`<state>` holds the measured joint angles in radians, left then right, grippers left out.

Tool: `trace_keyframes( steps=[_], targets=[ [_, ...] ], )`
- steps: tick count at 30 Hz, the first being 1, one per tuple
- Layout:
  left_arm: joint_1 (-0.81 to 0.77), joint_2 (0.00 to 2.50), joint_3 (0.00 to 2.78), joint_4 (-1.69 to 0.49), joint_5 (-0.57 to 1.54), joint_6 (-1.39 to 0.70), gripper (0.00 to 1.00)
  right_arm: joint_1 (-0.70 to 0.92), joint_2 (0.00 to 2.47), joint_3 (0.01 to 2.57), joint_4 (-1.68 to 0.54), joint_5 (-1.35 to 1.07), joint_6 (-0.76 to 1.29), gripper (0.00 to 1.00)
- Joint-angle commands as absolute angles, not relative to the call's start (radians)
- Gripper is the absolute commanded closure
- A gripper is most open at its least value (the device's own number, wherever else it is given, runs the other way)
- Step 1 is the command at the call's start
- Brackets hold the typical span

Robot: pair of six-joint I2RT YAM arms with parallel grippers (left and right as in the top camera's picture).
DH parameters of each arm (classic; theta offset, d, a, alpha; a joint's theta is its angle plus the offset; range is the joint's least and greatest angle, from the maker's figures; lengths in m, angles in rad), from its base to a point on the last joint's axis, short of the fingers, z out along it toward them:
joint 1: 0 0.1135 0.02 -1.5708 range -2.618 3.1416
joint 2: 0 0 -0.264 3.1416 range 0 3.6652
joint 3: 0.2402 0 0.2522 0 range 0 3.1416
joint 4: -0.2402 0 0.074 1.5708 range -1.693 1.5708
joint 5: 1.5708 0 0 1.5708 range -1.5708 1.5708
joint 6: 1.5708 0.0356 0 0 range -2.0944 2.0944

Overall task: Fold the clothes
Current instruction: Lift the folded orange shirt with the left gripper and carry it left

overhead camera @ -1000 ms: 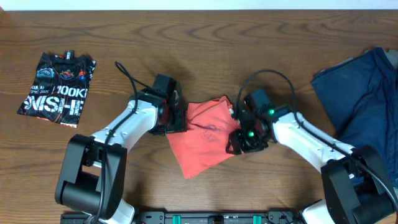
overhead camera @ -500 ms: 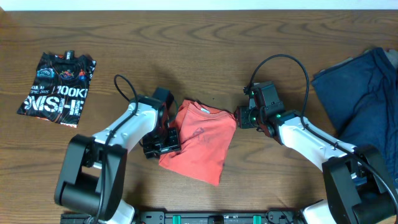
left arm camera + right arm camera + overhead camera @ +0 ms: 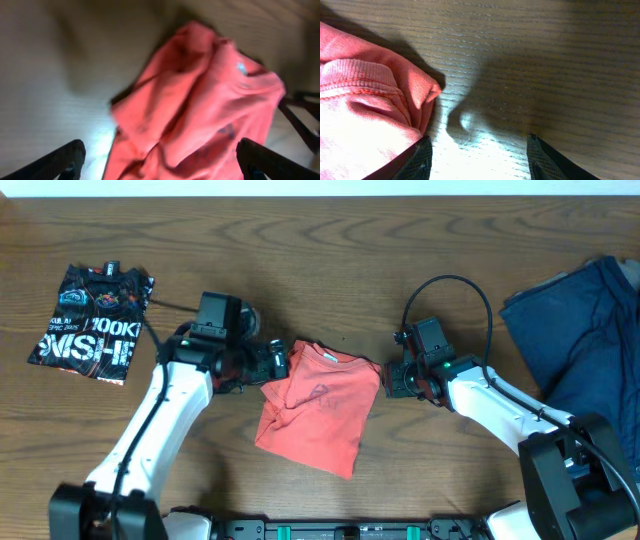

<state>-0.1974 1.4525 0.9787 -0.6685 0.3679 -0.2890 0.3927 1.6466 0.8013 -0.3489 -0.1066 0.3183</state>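
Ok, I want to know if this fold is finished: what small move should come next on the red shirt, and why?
Probably pinch the left edge of the coral-red T-shirt with the left gripper and tug it square. It lies folded but skewed and rumpled; that gripper and the right gripper stand open beside it, holding nothing.

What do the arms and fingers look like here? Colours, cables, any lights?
Left arm and right arm: white links, black joints, black bases. Fingers black and tapered. A black cable loops above the right arm's wrist, where a green light glows.
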Motion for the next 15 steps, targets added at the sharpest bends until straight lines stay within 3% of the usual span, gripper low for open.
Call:
trace_keyframes(
  steps=[1, 15],
  targets=[
    [-0.194, 1.539, 0.993, -0.626, 0.528, -0.076, 0.02, 0.388, 1.653, 0.817, -0.359, -0.094, 0.306, 0.41],
    [-0.237, 1.822, 0.991, -0.513, 0.704, -0.007, 0.04, 0.387, 1.653, 0.817, -0.389, -0.093, 0.306, 0.40]
  ],
)
